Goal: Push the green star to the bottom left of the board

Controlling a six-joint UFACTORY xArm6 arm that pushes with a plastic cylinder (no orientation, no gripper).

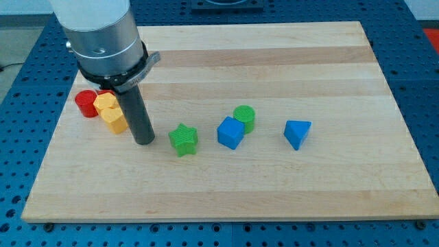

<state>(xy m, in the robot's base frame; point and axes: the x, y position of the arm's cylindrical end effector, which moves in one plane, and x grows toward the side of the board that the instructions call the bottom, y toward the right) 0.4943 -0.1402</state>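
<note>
The green star (pixel 184 139) lies on the wooden board (pixel 226 185), a little left of the middle. My tip (pixel 145 140) rests on the board just left of the star, with a small gap between them. The dark rod rises from the tip to the arm's grey body at the view's top left.
A blue cube (pixel 230 132) and a green cylinder (pixel 244 118) sit right of the star. A blue triangular block (pixel 297 133) lies further right. A red cylinder (pixel 86 103) and two yellow blocks (pixel 110 112) sit near the left edge, beside the rod.
</note>
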